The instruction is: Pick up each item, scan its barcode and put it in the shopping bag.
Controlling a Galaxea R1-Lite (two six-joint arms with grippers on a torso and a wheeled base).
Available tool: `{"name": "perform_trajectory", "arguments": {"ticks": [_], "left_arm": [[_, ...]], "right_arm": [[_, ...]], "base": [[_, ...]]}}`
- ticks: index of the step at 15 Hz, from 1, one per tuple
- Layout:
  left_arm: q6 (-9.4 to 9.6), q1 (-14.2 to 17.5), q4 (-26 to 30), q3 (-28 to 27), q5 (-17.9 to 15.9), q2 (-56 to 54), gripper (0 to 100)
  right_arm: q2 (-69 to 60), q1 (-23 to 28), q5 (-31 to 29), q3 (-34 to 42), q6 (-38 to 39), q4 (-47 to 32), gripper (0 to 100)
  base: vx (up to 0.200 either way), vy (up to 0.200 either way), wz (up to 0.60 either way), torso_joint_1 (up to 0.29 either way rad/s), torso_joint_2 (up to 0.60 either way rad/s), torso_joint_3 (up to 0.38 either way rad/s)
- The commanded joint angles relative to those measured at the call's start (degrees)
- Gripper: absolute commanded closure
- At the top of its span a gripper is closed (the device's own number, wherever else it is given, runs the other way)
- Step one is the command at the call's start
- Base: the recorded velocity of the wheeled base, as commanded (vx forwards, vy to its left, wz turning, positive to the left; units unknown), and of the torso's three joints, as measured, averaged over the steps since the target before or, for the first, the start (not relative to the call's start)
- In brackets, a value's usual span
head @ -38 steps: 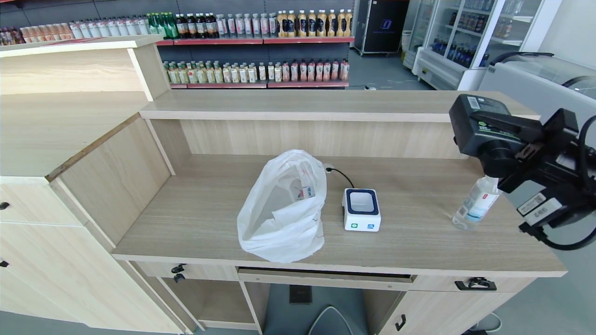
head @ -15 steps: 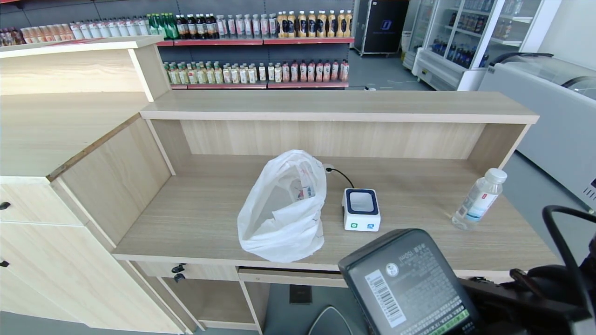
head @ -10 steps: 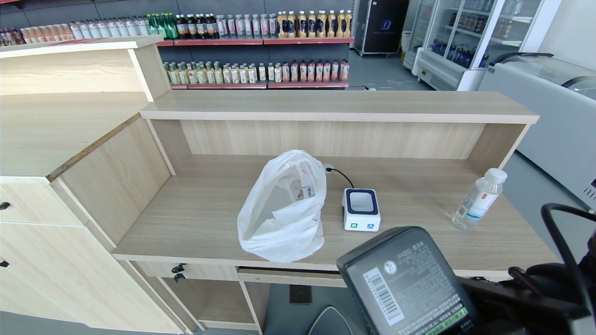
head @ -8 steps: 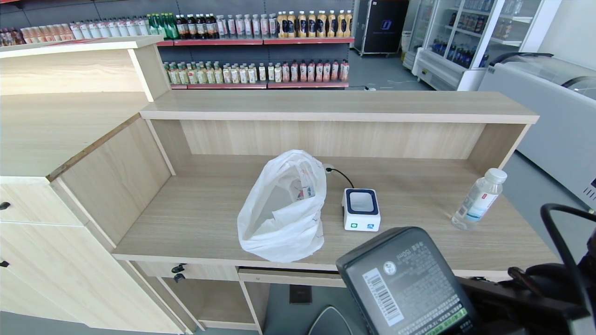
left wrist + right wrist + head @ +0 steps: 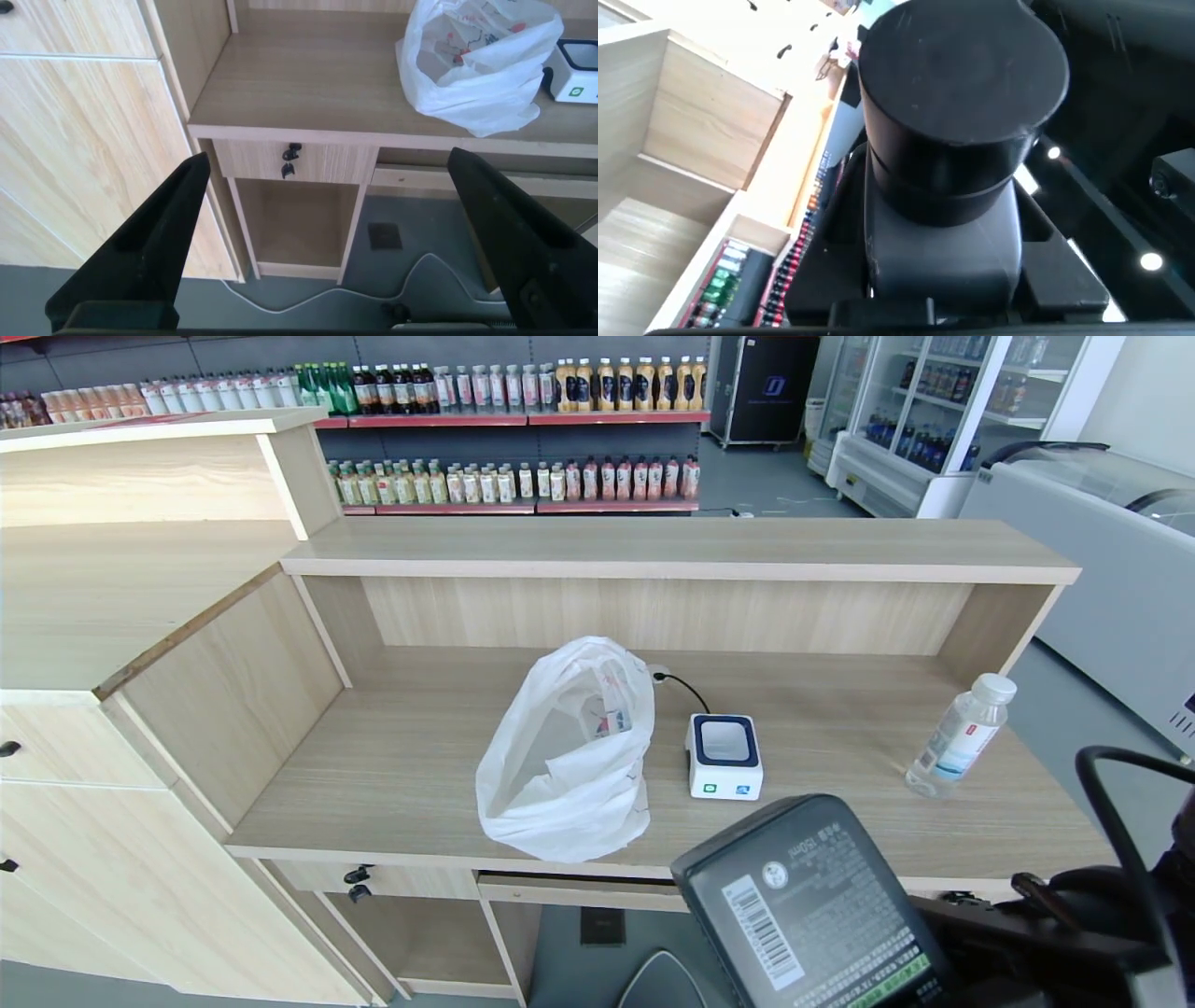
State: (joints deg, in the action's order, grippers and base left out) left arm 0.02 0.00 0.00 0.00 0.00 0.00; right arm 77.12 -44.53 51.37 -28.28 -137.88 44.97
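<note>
My right gripper [image 5: 980, 938] is shut on a black bottle [image 5: 810, 907], held high in front of the counter's front edge, right of centre. Its back label with the barcode faces up toward the head camera. In the right wrist view the bottle's round black cap [image 5: 962, 112] faces the camera. The white barcode scanner [image 5: 725, 756] sits mid-counter, beyond the bottle. The white shopping bag [image 5: 565, 756] stands just left of the scanner, mouth open, with items inside. A clear bottle [image 5: 962, 733] stands at the counter's right end. My left gripper [image 5: 327, 187] hangs open above counter height, off the counter's left front.
The wooden counter [image 5: 840, 821] has a raised back shelf [image 5: 672, 546] and a side wall on the left. The scanner's cable [image 5: 686, 689] runs back behind the bag. Drawers with black handles [image 5: 292, 159] lie under the counter edge.
The right arm brought the black bottle across from high at the right, above the clear bottle, to high in front of the counter. Over the last second it edged slightly left.
</note>
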Motion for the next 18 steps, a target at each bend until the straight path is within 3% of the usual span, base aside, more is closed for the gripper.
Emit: {"name": "perform_trajectory", "arguments": {"ticks": [1,3,5,6,8,10,13,14,15,16,17,18], "left_arm": [[0.06,0.00,0.00,0.00,0.00,0.00,0],[-0.02,0.00,0.00,0.00,0.00,0.00,0],[-0.02,0.00,0.00,0.00,0.00,0.00,0],[-0.02,0.00,0.00,0.00,0.00,0.00,0],[-0.02,0.00,0.00,0.00,0.00,0.00,0],[-0.02,0.00,0.00,0.00,0.00,0.00,0],[-0.02,0.00,0.00,0.00,0.00,0.00,0],[-0.02,0.00,0.00,0.00,0.00,0.00,0],[0.06,0.00,0.00,0.00,0.00,0.00,0],[-0.02,0.00,0.00,0.00,0.00,0.00,0],[-0.02,0.00,0.00,0.00,0.00,0.00,0],[-0.02,0.00,0.00,0.00,0.00,0.00,0]], "right_arm": [[-0.83,2.70,-0.22,-1.51,4.81,0.12,100],[-5.40,27.83,-4.88,-1.78,38.47,0.03,100],[-10.50,47.78,-10.59,2.44,68.35,-1.90,100],[-11.38,55.34,-11.29,2.53,76.70,-6.12,100],[-11.81,71.34,-11.29,1.04,83.73,-9.20,100],[-12.61,74.50,-11.21,1.39,90.06,-9.29,100],[-12.43,73.10,-12.52,1.65,104.30,-9.64,100],[-12.43,71.34,-17.01,0.60,108.17,-9.55,100],[-12.08,66.94,-25.79,-1.60,113.88,-9.90,100],[-10.50,60.70,-33.62,-4.76,124.16,-10.61,100],[-7.51,57.63,-33.44,-8.81,134.27,-13.95,100],[-5.93,57.36,-33.35,-10.57,137.17,-15.53,100]], "base": [[0.000,0.000,0.00,0.000,0.00,0.000],[0.000,0.000,0.00,0.000,0.00,0.000],[0.000,0.000,0.00,0.000,0.00,0.000],[0.000,0.000,0.00,0.000,0.00,0.000],[0.000,0.000,0.00,0.000,0.00,0.000],[0.000,0.000,0.00,0.000,0.00,0.000],[0.000,0.000,0.40,0.000,0.00,0.000],[0.000,0.000,0.60,0.007,0.00,0.002],[0.000,0.000,0.60,-0.007,0.00,-0.002],[0.000,0.000,0.60,0.002,0.00,0.007],[0.000,0.000,0.00,0.000,0.00,0.000],[0.000,0.000,0.00,0.000,0.00,0.000]]}}
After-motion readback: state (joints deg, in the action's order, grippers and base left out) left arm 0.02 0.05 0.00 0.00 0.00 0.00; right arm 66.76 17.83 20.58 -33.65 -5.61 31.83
